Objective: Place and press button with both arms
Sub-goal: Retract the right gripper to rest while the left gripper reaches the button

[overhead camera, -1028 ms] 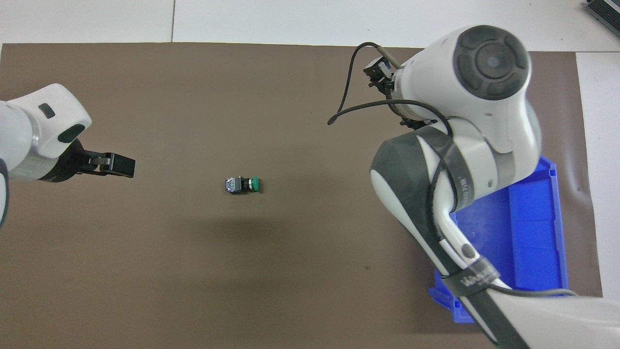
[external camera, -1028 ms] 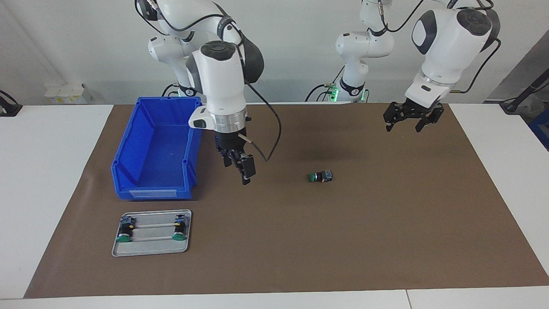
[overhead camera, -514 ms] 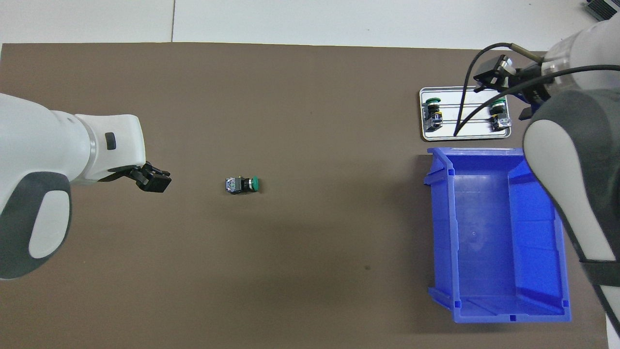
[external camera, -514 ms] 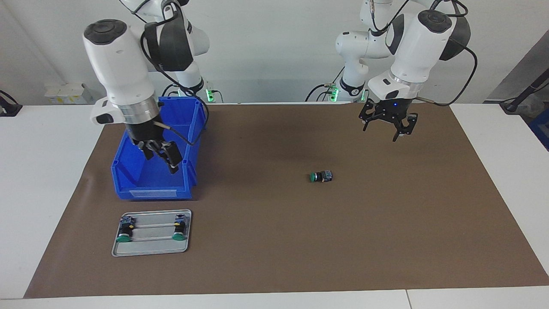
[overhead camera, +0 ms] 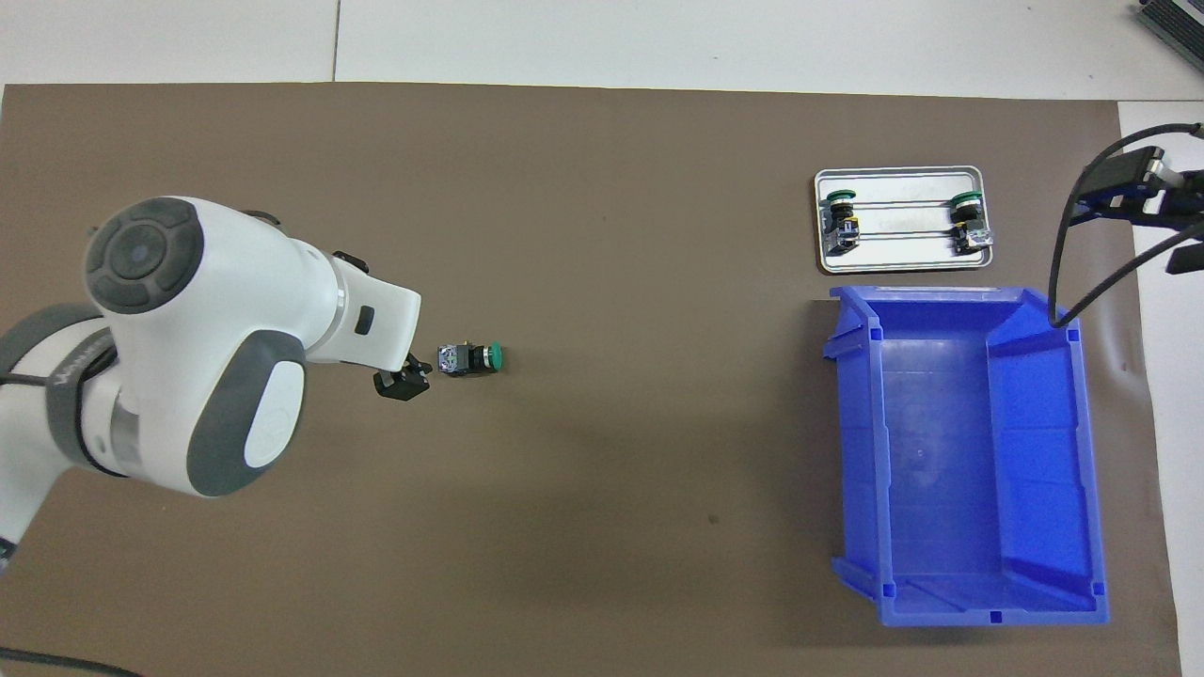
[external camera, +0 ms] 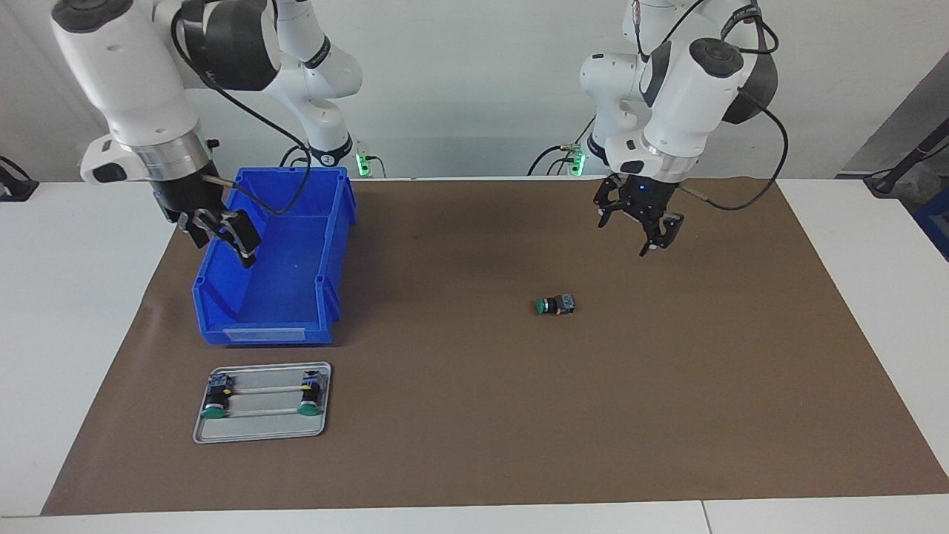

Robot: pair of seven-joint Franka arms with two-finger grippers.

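Note:
One button [external camera: 556, 305] with a green cap lies on its side on the brown mat, alone near the middle [overhead camera: 470, 358]. My left gripper [external camera: 630, 231] hangs open in the air over the mat close to it. From above, the left gripper [overhead camera: 403, 384] shows just beside the button's grey-blue block end, not touching it. My right gripper [external camera: 221, 233] is raised and open with nothing in it, over the blue bin's wall at the right arm's end of the table. In the overhead view the right gripper [overhead camera: 1143, 202] sits at the mat's edge.
A blue bin [external camera: 259, 335] [overhead camera: 959, 451] stands on the mat toward the right arm's end. A metal tray [external camera: 263, 424] [overhead camera: 898, 259] holding two more green-capped buttons lies farther from the robots than the bin.
The right arm has swung from the table's middle out over the bin toward its own end. The left gripper has moved across and down toward the button.

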